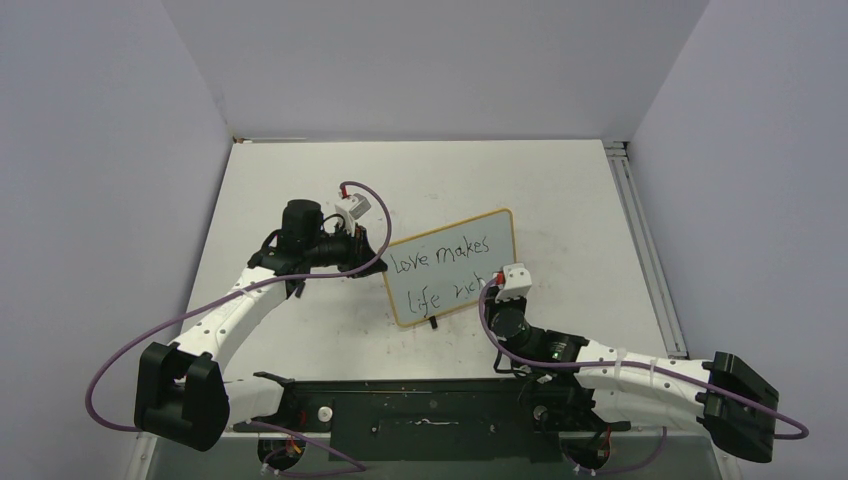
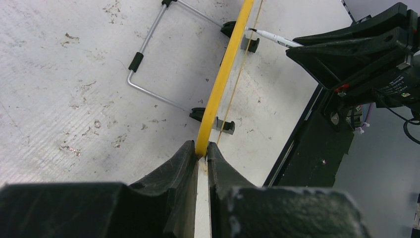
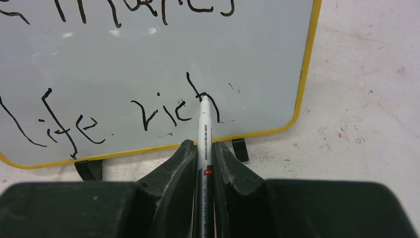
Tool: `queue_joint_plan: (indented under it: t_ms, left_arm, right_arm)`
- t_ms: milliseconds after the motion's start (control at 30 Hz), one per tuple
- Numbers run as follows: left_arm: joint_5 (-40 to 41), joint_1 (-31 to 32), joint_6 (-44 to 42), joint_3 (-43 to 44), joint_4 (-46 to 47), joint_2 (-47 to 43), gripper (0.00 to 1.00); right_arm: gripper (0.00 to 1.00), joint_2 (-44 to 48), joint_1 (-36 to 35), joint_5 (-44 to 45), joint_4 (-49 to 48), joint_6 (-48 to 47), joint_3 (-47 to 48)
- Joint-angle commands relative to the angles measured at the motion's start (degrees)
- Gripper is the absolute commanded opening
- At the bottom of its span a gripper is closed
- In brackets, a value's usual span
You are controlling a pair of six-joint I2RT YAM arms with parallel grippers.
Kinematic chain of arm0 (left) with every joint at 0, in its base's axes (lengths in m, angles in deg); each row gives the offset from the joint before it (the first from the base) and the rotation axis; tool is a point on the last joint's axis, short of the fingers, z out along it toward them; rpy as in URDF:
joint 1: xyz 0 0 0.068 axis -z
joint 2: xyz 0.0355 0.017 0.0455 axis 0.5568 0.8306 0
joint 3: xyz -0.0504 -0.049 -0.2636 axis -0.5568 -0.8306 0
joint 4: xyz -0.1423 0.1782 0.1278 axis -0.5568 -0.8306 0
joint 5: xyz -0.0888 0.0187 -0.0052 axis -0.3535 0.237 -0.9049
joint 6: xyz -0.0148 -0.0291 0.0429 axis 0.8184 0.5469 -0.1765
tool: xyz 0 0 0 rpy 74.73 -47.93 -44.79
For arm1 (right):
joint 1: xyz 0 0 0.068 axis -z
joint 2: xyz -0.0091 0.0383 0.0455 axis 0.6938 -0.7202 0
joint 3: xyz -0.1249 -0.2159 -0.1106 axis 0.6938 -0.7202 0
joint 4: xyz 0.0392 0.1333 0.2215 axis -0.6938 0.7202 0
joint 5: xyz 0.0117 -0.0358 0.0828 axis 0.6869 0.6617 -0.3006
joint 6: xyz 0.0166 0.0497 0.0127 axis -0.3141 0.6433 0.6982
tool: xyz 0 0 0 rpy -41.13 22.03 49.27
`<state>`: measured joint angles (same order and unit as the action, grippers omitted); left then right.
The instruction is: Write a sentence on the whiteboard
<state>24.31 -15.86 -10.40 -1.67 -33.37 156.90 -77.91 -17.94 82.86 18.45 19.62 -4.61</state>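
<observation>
The whiteboard (image 1: 470, 285) stands upright near the table's middle on two black feet, with a yellow frame (image 2: 221, 79). The sentence (image 1: 440, 258) "Love makes life rich" is written on it in black, in two lines; "life rich" (image 3: 163, 111) shows in the right wrist view. My left gripper (image 2: 202, 151) is shut on the board's left edge (image 1: 384, 265). My right gripper (image 3: 203, 146) is shut on a white marker (image 3: 204, 129), whose tip touches the "h" of "rich". The marker also shows in the left wrist view (image 2: 270, 35).
A wire stand (image 2: 148, 54) props the board from behind. A black base plate (image 1: 420, 410) lies along the near edge between the arm bases. Grey walls close in the left, right and back.
</observation>
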Motion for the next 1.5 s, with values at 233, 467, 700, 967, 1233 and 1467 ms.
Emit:
queue_joint_plan:
  t_ms: [233, 467, 700, 967, 1233, 1467]
  left_arm:
    - [0.1, 0.2, 0.3, 1.3, 0.6, -0.8, 0.00]
    - [0.1, 0.2, 0.3, 1.4, 0.6, -0.8, 0.00]
    - [0.1, 0.2, 0.5, 1.4, 0.6, -0.8, 0.00]
    - [0.1, 0.2, 0.5, 1.3, 0.7, -1.0, 0.00]
    - [0.1, 0.2, 0.6, 1.3, 0.7, -0.9, 0.00]
    - [0.0, 0.2, 0.6, 1.4, 0.8, -0.8, 0.00]
  right_arm:
    - [0.05, -0.2, 1.1, 1.6, -0.2, 1.4, 1.5]
    - [0.05, -0.3, 1.3, 0.3, 0.8, 2.2, 1.6]
    - [0.05, 4.8, 1.2, 1.0, 6.1, 3.1, 2.4]
    - [0.05, 3.8, 1.5, 2.0, 10.3, 6.1, 2.5]
    - [0.05, 1.1, 4.1, -1.4, 6.9, 5.3, 1.8]
    - [0.05, 0.6, 5.6, -2.9, 3.8, 3.9, 1.7]
